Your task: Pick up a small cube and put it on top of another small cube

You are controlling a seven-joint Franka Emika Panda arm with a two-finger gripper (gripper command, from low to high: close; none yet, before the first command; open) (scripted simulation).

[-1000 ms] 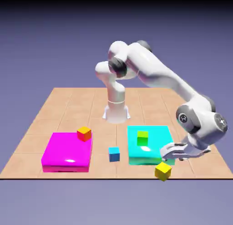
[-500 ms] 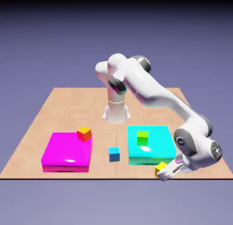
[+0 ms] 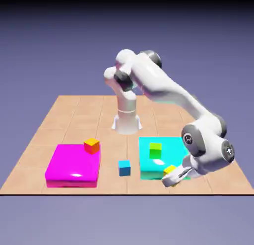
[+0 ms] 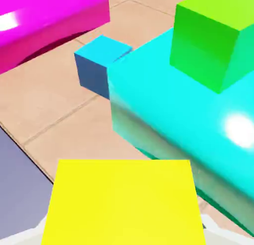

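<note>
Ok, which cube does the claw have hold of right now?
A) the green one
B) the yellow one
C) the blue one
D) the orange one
B: the yellow cube fills the space between the claw's fingertips in the hand view, while the blue cube and green cube sit farther off.

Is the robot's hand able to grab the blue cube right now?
Probably not yet: the gripper already has the yellow cube between its fingers. Nothing seems to cover the blue cube, so it looks reachable once the hand is free.
</note>
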